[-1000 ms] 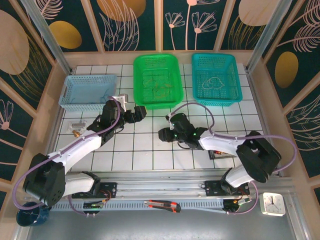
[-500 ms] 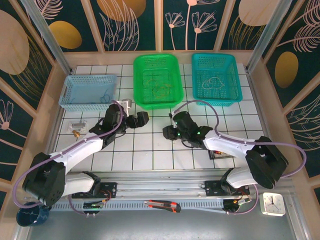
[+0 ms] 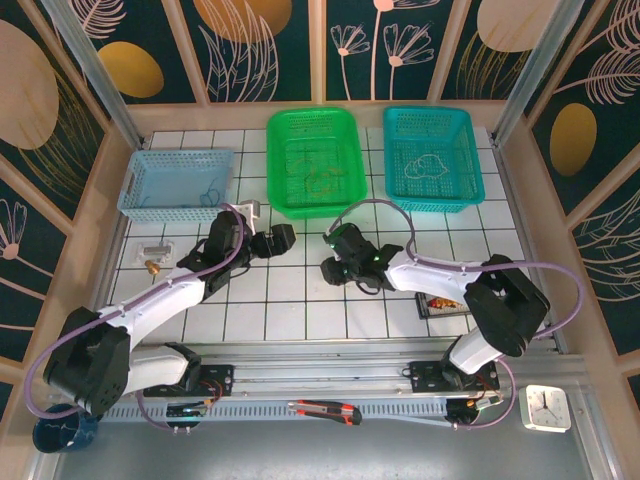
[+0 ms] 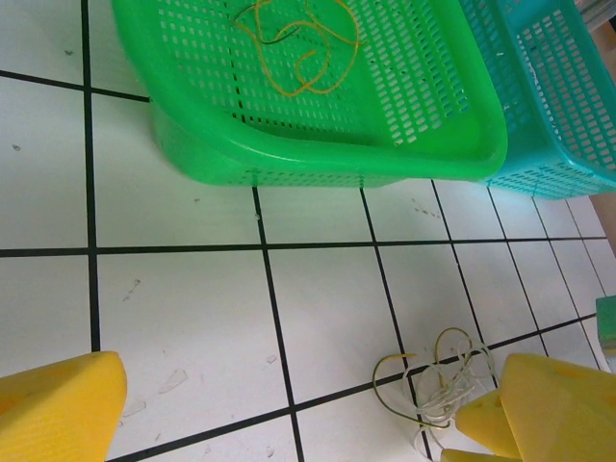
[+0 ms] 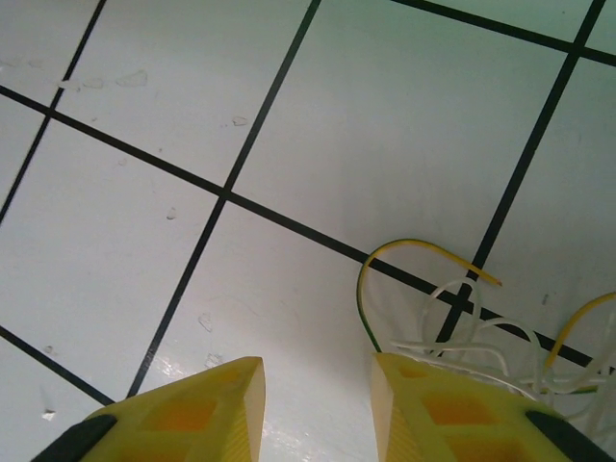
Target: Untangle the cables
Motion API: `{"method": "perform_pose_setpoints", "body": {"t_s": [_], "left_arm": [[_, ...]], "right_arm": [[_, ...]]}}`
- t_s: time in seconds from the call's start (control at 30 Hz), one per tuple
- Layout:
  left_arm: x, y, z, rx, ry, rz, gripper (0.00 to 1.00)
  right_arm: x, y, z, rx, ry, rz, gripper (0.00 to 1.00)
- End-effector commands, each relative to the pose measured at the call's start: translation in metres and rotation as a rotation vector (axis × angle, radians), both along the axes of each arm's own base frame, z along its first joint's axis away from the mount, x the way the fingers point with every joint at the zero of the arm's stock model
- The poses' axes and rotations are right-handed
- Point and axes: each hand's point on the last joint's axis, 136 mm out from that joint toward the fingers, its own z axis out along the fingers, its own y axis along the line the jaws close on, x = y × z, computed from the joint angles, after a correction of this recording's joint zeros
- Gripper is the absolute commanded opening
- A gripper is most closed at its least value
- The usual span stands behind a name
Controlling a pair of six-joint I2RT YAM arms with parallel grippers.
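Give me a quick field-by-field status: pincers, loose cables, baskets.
left pincer: open wide, empty, over the table in front of the green basket
right pincer: jaws apart, nothing between them, low over the table
tangle: yellowish-green and white cables on the table, beside one finger of the right pincer; contact unclear
green basket: yellow cable inside
teal basket: white cable inside
blue basket: thin cable inside

No legible text is showing in any view. Small white square clock (image 3: 546, 408) at the table's near right corner is showing a dial, numerals too small to read. Dark flat packet (image 3: 441, 305) on the white tiles is carrying orange print, too blurred to read.
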Motion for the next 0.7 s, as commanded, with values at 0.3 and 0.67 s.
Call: {"method": "perform_pose_setpoints", "body": {"t_s": [0.3,0.67], "left_arm": [[0.005,-0.002,0.014,-0.023,-0.033,0.008,0.99],[0.006,-0.004,0.017,-0.026,-0.034,0.005,0.99]], "right_arm": [[-0.01,-0.022,-0.009,-0.11,-0.023,-0.021,0.37],[0.004,-0.027,-0.027,-0.174,-0.071,-0.047,0.38]]}}
